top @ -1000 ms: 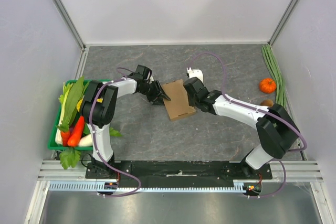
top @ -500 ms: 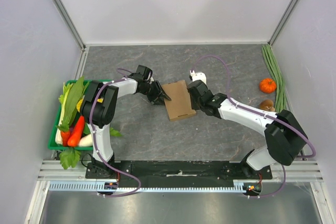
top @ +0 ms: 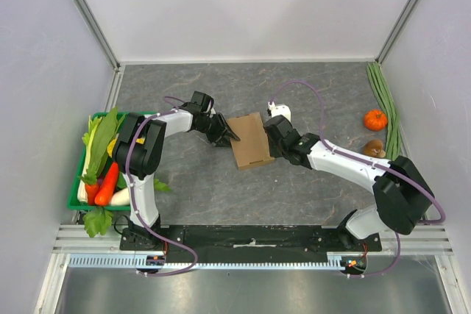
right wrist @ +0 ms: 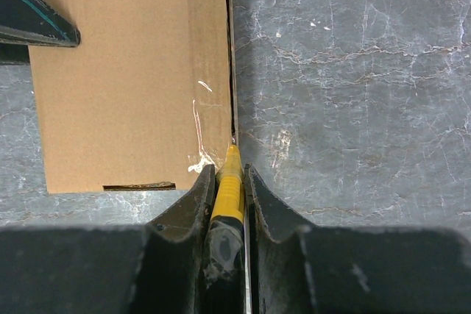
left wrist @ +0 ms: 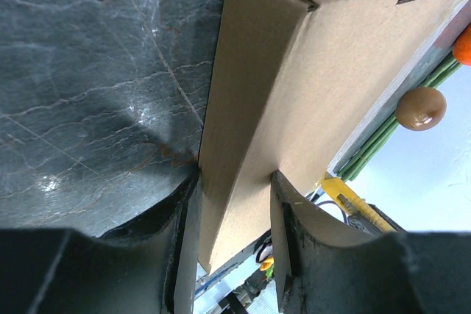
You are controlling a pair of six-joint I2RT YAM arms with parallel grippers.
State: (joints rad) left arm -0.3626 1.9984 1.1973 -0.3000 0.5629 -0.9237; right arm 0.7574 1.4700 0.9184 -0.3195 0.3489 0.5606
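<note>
White arms, black joints, purple cables

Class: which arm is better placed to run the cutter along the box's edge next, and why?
Right. The right gripper holds the yellow cutter, tip at the box edge; the left gripper is clamped on the box, steadying it.

Left arm (top: 171,118) extends low toward centre, elbow bent, left jaws closed partway in a firm grip, while right arm (top: 340,164) stretches low and leftward opposite it, right jaws clamped nearly together, gripping.
</note>
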